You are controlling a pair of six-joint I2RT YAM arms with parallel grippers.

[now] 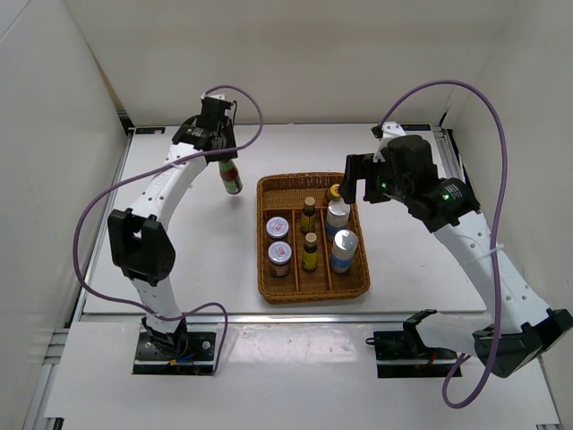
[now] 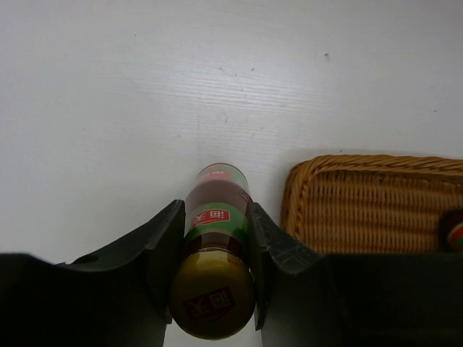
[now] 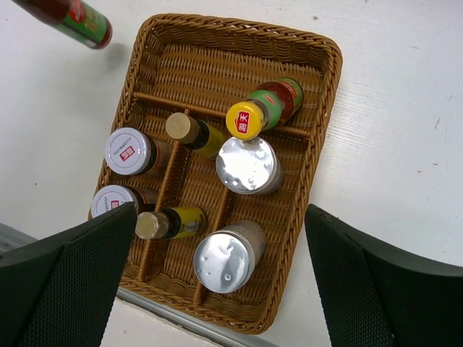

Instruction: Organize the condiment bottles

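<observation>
**Last Tall Bottle Hangs at the Basket's Edge**

The left pincer [image 2: 217,217] pinches a tall yellow-capped bottle [image 2: 215,242] just under the cap, one finger on each side of the neck. The bottle's foot points down and away from the pincer. It seems to hang clear of the table [image 2: 217,87], though we cannot be sure. The wicker basket [image 2: 362,195] lies just to the right of this pincer.

Beneath the right pincer [image 3: 221,210], which is spread wide and holds nothing, seven containers already stand sorted. Two white-lidded jars [image 3: 126,150] fill one lane, two small brown bottles [image 3: 188,130] the middle one, and two silver-topped cylinders [image 3: 247,165] the third. The twin tall bottle [image 3: 253,116] leans in the long cross compartment beyond them.

We judge the step in hand to be carrying the held bottle into that cross compartment, beside its twin. To do it well, we would lift the foot above the wicker rim before moving right. We would also bring the bottle upright, since it now hangs tilted. It should go down in the bare stretch of the compartment, apart from the twin, and be let go only once its foot rests on the weave. A low pass could catch the rim and shove the basket.

The left arm stretches far out from its base, elbow bent and wrist turned down. The right arm arches high, with its wrist folded back over the basket's side.
</observation>
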